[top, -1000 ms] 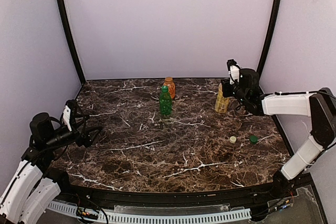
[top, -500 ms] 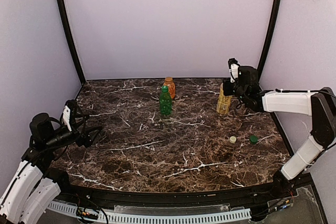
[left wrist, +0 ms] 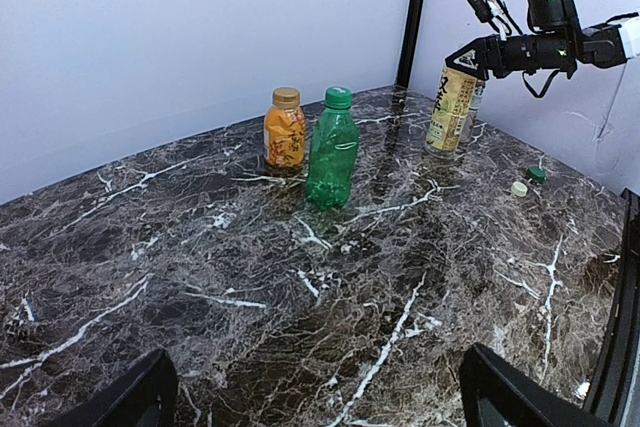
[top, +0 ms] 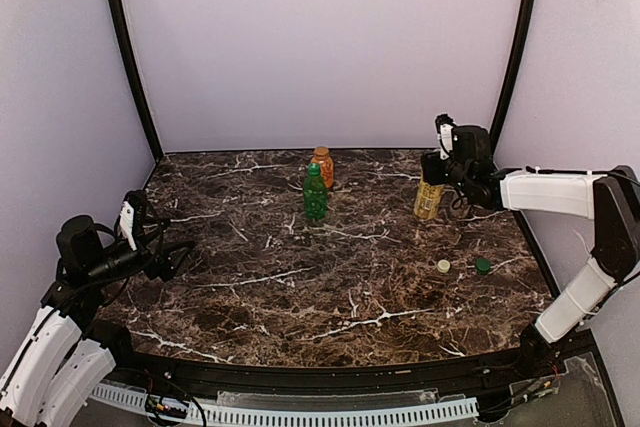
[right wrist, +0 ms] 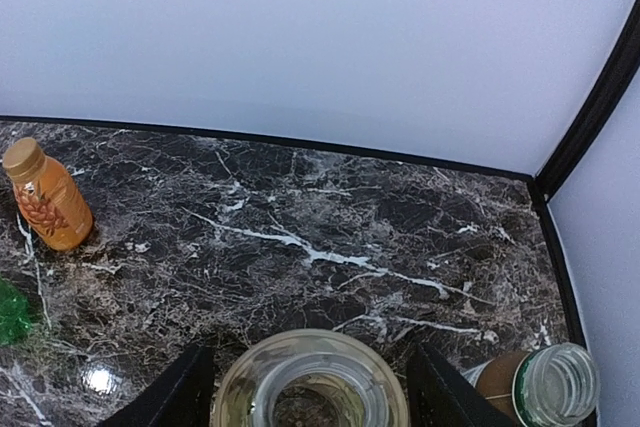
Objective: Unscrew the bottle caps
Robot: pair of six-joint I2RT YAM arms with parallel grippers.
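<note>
The tall yellow bottle (top: 428, 200) stands at the back right with its mouth (right wrist: 312, 383) uncapped. My right gripper (top: 432, 169) hangs right over it, open, one finger on each side of the neck (right wrist: 170, 397) and clear of it. A clear bottle (right wrist: 553, 383), also uncapped, stands just right of the yellow one. At the back centre, the green bottle (top: 315, 193) and the squat orange bottle (top: 322, 166) both keep their caps on. My left gripper (top: 176, 253) is low at the left, open and holding nothing (left wrist: 320, 407).
Two loose caps lie on the marble table (top: 300, 297) near the right edge: a pale one (top: 443, 266) and a green one (top: 483, 266). Black frame posts (top: 515, 47) rise at the back corners. Walls close in the back and both sides.
My right gripper has gone from shut on the yellow bottle's neck to open. The bottle shifted slightly right and now stands free. The left arm has not moved.
</note>
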